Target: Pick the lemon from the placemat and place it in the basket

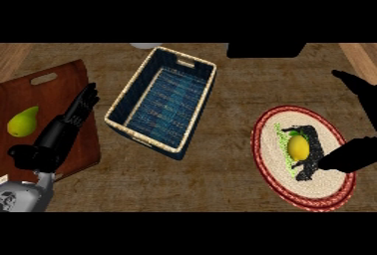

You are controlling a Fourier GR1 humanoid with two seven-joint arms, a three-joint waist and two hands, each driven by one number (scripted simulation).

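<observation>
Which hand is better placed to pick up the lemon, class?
The right hand: it is beside the lemon on the placemat. The left hand rests over the cutting board, to the left of the basket.

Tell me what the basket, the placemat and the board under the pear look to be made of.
Basket: apparently woven, dark blue ribbed weave inside, pale tan braided rim, matte.
Placemat: looks like woven fibre, cream centre ringed by red and tan bands; a dark printed figure lies under the lemon.
Board under the pear: probably wood, reddish-brown, smooth, with a cut handle slot.
</observation>
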